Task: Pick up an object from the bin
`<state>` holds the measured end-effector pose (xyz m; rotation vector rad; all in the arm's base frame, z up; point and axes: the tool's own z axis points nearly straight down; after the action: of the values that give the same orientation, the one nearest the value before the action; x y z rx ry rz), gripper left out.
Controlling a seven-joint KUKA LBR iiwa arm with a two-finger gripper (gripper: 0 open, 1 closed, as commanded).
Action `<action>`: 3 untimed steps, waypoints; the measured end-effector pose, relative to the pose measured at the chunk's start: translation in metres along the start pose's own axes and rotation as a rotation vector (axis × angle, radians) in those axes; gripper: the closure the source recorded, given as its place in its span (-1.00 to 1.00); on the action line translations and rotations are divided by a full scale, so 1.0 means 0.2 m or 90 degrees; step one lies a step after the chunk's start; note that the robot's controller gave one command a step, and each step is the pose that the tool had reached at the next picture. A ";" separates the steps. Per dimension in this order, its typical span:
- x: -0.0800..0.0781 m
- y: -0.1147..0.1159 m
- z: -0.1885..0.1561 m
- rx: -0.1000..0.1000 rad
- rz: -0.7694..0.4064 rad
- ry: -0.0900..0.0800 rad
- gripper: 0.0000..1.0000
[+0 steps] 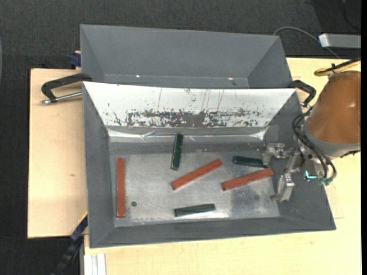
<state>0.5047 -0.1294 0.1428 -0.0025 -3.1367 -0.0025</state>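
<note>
A grey metal bin (pixel 96 176) is seen from above, and six loose bars are scattered across its floor, all lying flat and none stacked.

- At 9 o'clock a red bar (pixel 120 187) lies close along the left wall, pointing 12 to 6.
- Near 12 o'clock a dark green bar (pixel 176 151) lies close to the back wall, almost upright on the clock face.
- At the centre a second red bar (pixel 196 174) is laid slantwise, its higher end toward 2 o'clock.
- Toward 3 o'clock a third red bar (pixel 248 180) is laid at a similar slant.
- Just above it, at 2 o'clock, lies a short dark green bar (pixel 248 161).
- At 6 o'clock another dark green bar (pixel 195 211) lies nearly level by the front wall.

A small dark speck (pixel 133 204) is seen near the left red bar's lower end.

The end effector (pixel 281 192) is lowered into the bin at 3 o'clock, against the right wall. The right end of the third red bar is just beside it, and the short green bar is near. How far it is open, and whether anything is gripped, cannot be told.
</note>
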 end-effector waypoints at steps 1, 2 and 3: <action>-0.01 0.00 -0.02 0.001 -0.001 -0.004 -1.00; -0.01 0.05 0.29 0.001 0.020 -0.008 -1.00; -0.03 0.06 0.37 0.001 0.025 -0.007 1.00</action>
<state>0.5110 -0.1181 0.0689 -0.0639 -3.1472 0.0004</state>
